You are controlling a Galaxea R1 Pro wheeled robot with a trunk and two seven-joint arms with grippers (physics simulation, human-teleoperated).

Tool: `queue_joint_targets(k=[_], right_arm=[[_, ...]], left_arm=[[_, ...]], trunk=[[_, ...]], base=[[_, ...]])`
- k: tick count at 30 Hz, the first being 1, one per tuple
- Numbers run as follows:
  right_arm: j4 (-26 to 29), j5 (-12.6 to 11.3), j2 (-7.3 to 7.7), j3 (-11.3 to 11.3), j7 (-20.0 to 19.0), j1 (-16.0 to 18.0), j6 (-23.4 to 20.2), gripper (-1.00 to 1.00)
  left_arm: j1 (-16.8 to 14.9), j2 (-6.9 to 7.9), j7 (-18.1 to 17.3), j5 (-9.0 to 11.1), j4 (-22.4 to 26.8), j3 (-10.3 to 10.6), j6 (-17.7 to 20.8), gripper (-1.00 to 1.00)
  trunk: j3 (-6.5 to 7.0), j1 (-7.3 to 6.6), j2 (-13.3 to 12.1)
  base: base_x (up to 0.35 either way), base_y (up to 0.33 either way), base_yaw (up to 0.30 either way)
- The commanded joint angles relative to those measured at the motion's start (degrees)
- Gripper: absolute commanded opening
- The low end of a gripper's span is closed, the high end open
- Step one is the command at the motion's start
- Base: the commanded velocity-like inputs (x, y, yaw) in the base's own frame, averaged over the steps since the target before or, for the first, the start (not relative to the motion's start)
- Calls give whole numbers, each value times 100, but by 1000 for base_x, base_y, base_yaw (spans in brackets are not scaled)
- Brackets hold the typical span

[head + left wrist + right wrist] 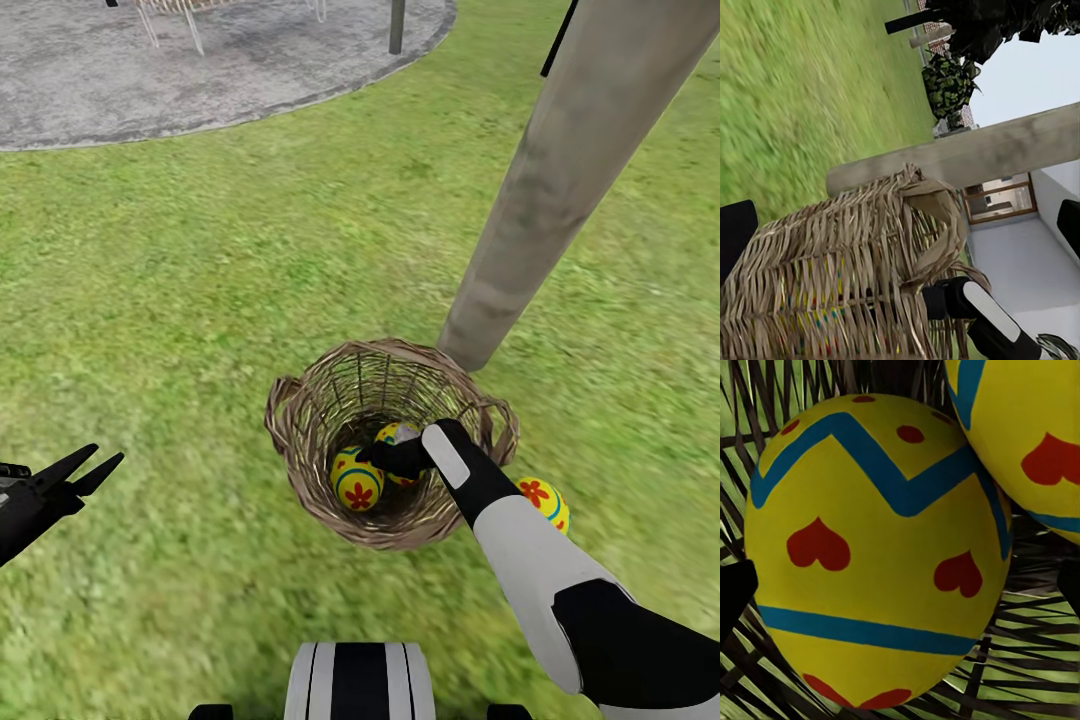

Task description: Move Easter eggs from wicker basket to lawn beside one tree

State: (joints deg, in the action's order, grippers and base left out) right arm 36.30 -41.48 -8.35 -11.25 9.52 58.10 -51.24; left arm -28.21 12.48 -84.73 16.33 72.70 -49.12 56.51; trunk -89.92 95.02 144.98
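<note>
Right pincer (392, 458) reaches down inside the wicker basket (300, 425), lower centre of the head frame, jaws parted round a yellow egg (877, 555) but not yet clamped; a second egg (357, 481) lies beside it at the basket bottom. Third egg (543, 502) sits on the lawn (200, 300) just right of the basket, near the tree trunk (570, 170). Left pincer (85, 470), lower left, hangs spread and empty.
</note>
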Motion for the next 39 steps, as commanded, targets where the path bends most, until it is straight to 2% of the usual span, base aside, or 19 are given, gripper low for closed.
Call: queue_joint_targets(k=[1, 11, 15, 25, 30, 33, 39], right_arm=[[0, -2, 0, 0, -1, 0, 0, 100], [9, -9, -1, 2, -13, -2, -9, 100], [1, -3, 2, 2, -200, 0, -3, 100], [0, -9, 4, 0, -274, -3, -9, 100], [0, -9, 9, 9, -284, -3, -7, 100], [0, -9, 2, 2, -528, -4, -9, 100], [-10, -9, 4, 2, -565, -4, -9, 100]], left_arm=[[0, 0, 0, 1, -1, 1, 0, 100], [0, -1, 0, 2, -1, -1, 0, 100], [0, -3, 0, -3, -2, 6, 0, 100], [0, -5, 0, 1, -1, 7, 0, 100], [0, -6, 0, -3, -1, 7, 0, 100], [0, -7, 0, -10, 1, 8, 0, 100], [0, -8, 0, -3, 0, 8, 0, 100]], trunk=[[0, 0, 0], [-44, 5, 3], [-44, 5, 3], [-44, 5, 3], [-111, 13, 7], [-155, 18, 9], [-244, 28, 15]], base=[[0, 0, 0], [0, 0, 0], [0, 0, 0], [0, 0, 0], [0, 0, 0], [0, 0, 0], [0, 0, 0]])
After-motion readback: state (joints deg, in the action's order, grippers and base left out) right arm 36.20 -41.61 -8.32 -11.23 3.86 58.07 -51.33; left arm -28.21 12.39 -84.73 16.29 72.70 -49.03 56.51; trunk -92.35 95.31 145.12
